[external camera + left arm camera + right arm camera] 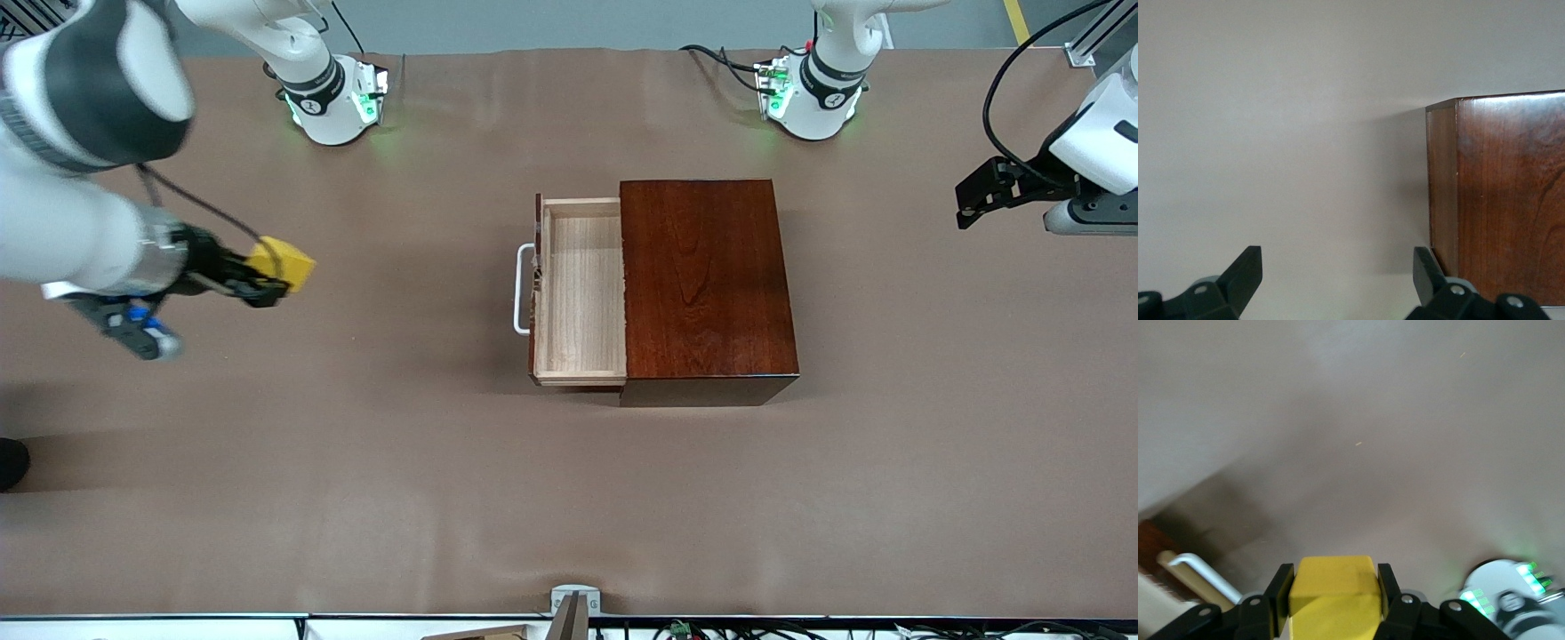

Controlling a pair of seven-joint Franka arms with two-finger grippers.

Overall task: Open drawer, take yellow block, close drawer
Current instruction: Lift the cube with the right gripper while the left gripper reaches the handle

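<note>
My right gripper [283,271] squeezes the block [286,262], up in the air well away from the drawer [580,293], which is open. The block looks light and hard; flat sides grip best. My left gripper [1338,280] waits, spread wide, holding nothing.

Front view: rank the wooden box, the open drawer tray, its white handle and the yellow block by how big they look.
1. Wooden box
2. Drawer
3. Handle versus yellow block: unsure. The handle is longer but thin, and the block is held aloft, nearer the camera.
</note>
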